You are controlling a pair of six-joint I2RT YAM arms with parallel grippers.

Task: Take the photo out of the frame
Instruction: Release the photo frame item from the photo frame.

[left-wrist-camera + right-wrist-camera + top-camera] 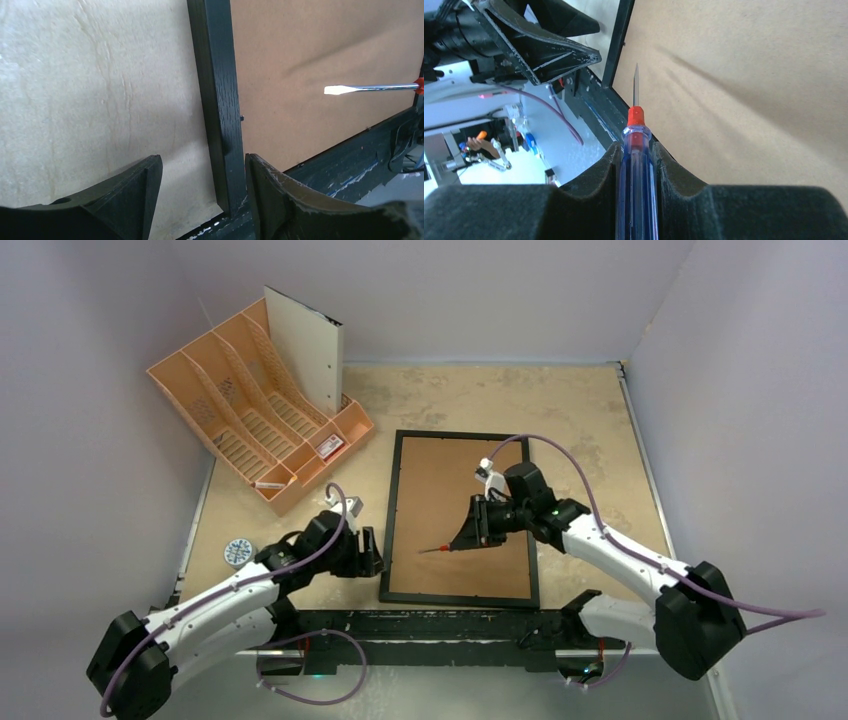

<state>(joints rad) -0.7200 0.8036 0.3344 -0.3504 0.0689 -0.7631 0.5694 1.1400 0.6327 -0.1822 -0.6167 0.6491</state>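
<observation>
My left claw [204, 160] stands open at the near left corner of the frame [220, 100]. Its two fingers straddle the black left rail, the outer finger [135, 200] apart from the wood over the bare table [75, 100], and the inner one just beside the rail on the board side. It has hold of nothing. My right claw [636, 150] is closed tight on a screwdriver [636, 195], gripping the clear blue handle just behind the red collar. The flat blade points across towards my left claw and the left rail. The tip hangs above the brown backing board [310, 50], with its shadow falling apart from it on the fibreboard. The frame lies flat on the table, back upward, its near edge close to my bases. The photo I cannot see from any camera, since only the board shows inside the black border. To the left of my left arm a small round blue-and-white disc [238, 551] lies on the table. Farther off, at the far left corner, sits the orange file organiser [240, 410], with a white sheet [305, 350] standing upright in its rightmost slot.
</observation>
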